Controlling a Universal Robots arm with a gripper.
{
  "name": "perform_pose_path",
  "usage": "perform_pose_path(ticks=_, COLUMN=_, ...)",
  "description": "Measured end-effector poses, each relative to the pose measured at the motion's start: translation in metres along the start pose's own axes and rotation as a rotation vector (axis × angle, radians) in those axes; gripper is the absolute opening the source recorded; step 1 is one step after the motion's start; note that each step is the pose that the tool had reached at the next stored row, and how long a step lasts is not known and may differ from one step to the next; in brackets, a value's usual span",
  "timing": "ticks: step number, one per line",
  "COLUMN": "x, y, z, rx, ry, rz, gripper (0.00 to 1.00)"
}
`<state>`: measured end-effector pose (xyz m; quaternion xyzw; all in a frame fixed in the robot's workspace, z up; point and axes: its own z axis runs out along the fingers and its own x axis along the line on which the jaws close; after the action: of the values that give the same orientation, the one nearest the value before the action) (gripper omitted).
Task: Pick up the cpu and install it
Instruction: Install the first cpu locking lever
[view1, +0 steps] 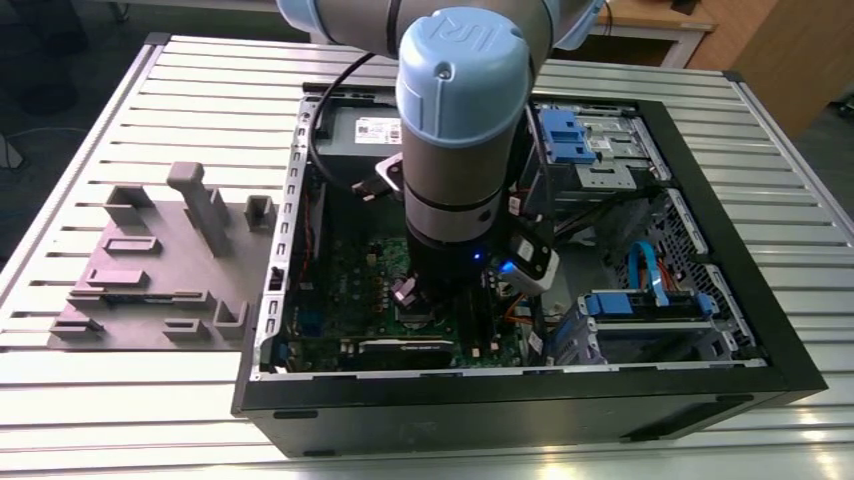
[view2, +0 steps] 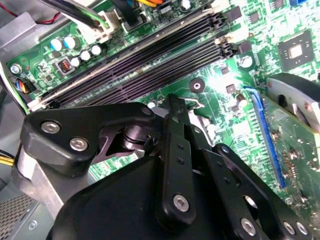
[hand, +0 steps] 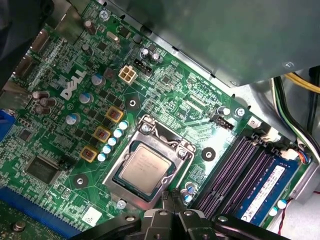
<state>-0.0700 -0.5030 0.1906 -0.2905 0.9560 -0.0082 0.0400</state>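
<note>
"So where is the cpu (hand: 144, 167) sitting?"

"Flat in the socket frame (hand: 162, 137) on the green motherboard (hand: 55, 127), silver top up, with metal edging all round it, as the first wrist view has it. It looks seated, not carried."

"And the gripper (hand: 172, 199)?"

"Narrow. Its fingertips (hand: 168, 201) look pressed together with nothing between them. They hang just beside the chip's near corner, apart from it, on the side towards the memory slots (hand: 235, 170)."

"Any long axis to mind?"

"None, I'd say. The chip is square, and its edges run parallel to the frame."

"Where is that in the open computer case (view1: 747, 385)?"

"In the exterior view the arm drops in near the middle, and the board spreads from there towards seven o'clock. The blue drive bays (view1: 567, 135) lie out to the right, well clear."
</note>
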Motion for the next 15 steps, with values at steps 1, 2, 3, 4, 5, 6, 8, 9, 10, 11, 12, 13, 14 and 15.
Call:
perform_pose_path(ticks=1, x=0.0004, y=-0.0007, z=-0.0001, rx=-0.0009, ry=-0.0005, rz=0.0, gripper=0.1)
perform_pose_path(ticks=2, x=0.0009, y=-0.0014, z=-0.0001, rx=-0.0025, ry=-0.0016, rz=0.0, gripper=0.1)
perform_pose_path(ticks=3, x=0.0013, y=-0.0021, z=-0.0001, rx=-0.004, ry=-0.0027, rz=0.0, gripper=0.1)
perform_pose_path(ticks=4, x=0.0017, y=-0.0027, z=-0.0001, rx=-0.0054, ry=-0.0036, rz=0.001, gripper=0.1)
perform_pose_path(ticks=5, x=0.002, y=-0.0033, z=-0.0001, rx=-0.0066, ry=-0.0043, rz=0.001, gripper=0.1)
perform_pose_path(ticks=6, x=0.0023, y=-0.0036, z=0.0, rx=-0.0074, ry=-0.0048, rz=0.001, gripper=0.1)
perform_pose_path(ticks=8, x=0.0021, y=-0.0037, z=0.0, rx=-0.0088, ry=-0.0055, rz=0.001, gripper=0.1)
perform_pose_path(ticks=9, x=0.0019, y=-0.0039, z=0.0, rx=-0.0098, ry=-0.0062, rz=0.001, gripper=0.1)
perform_pose_path(ticks=10, x=0.0017, y=-0.004, z=0.0001, rx=-0.0108, ry=-0.007, rz=0.001, gripper=0.1)
perform_pose_path(ticks=11, x=0.0017, y=-0.004, z=0.0001, rx=-0.0117, ry=-0.0077, rz=0.001, gripper=0.1)
perform_pose_path(ticks=12, x=0.0016, y=-0.0041, z=0.0001, rx=-0.0119, ry=-0.0079, rz=0.001, gripper=0.1)
perform_pose_path(ticks=13, x=0.0016, y=-0.0041, z=0.0001, rx=-0.012, ry=-0.0079, rz=0.001, gripper=0.1)
perform_pose_path(ticks=14, x=0.0015, y=-0.0041, z=0.0002, rx=-0.012, ry=-0.0079, rz=0.001, gripper=0.1)
perform_pose_path(ticks=15, x=0.0015, y=-0.0041, z=0.0002, rx=-0.0121, ry=-0.008, rz=0.001, gripper=0.1)
